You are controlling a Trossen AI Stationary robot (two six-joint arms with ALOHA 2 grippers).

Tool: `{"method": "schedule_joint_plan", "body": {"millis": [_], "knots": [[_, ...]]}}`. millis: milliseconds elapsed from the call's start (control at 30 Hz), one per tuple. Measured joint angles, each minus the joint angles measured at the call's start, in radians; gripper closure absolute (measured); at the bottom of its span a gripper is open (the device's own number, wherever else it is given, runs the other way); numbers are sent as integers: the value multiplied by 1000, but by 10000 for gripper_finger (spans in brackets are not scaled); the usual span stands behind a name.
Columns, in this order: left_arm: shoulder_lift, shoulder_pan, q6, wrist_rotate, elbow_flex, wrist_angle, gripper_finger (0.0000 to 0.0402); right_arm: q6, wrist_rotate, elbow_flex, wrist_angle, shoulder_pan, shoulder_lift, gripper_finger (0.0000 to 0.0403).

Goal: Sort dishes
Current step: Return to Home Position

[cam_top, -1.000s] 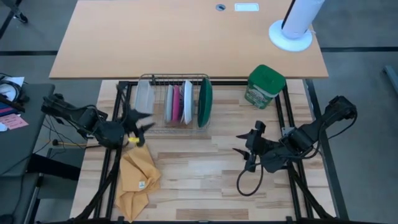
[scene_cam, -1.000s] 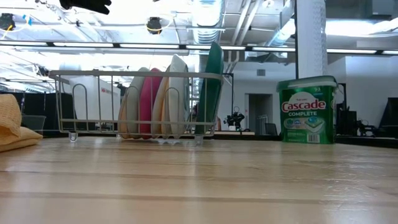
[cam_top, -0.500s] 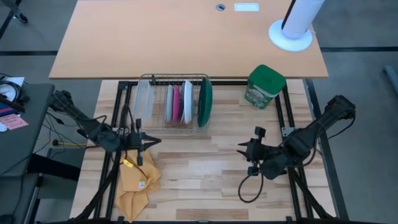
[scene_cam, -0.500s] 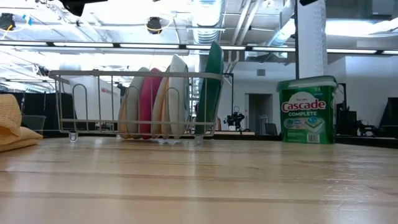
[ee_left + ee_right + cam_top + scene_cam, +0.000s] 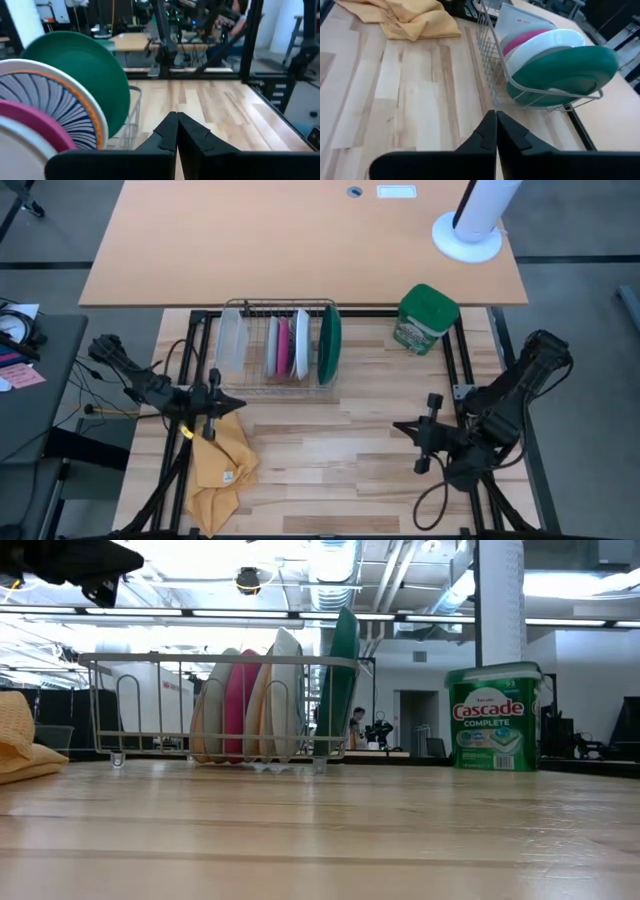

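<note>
The dishes stand on edge in a wire rack point(image 5: 280, 352): a grey plate point(image 5: 272, 346), a magenta-pink one point(image 5: 285, 346), an orange-and-white patterned one point(image 5: 55, 105), a white plate and a larger dark green one point(image 5: 329, 343). A frosted container point(image 5: 231, 337) stands at the rack's left end. My left gripper point(image 5: 238, 405) is shut and empty, near the rack's near left corner. My right gripper point(image 5: 398, 427) is shut and empty over bare wood at the right. Their shut fingers show as my left gripper point(image 5: 176, 118) and my right gripper point(image 5: 495, 115) in the wrist views.
A green canister point(image 5: 427, 318) stands at the far right of the table. A crumpled yellow cloth point(image 5: 222, 465) lies at the near left, just below my left gripper. Bare wood lies between the two grippers. A white lamp base point(image 5: 467, 235) sits on the desk behind.
Both grippers have shut on nothing. My left gripper has drawn back from the rack toward the table's near edge. My right gripper has pulled back toward the table's right and near edges. The dishes have not moved.
</note>
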Motion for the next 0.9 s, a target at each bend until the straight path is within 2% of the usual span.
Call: {"method": "schedule_joint_plan", "body": {"millis": [133, 367, 500, 700, 900], "knots": [[-122, 0, 33, 67, -54, -1, 401, 38, 57, -39, -20, 43, -15, 400], [-327, 0, 88, 175, -139, -8, 401, 219, 80, -299, 38, 78, -214, 401], [-332, 2, 118, 183, -151, -16, 401, 150, 47, -472, 263, 84, -360, 402], [-334, 2, 144, 183, -150, -6, 401, -129, -50, -732, 719, 42, -547, 402], [-333, 2, 139, 202, -150, -12, 401, -326, -279, -957, 1132, -84, -661, 403]]}}
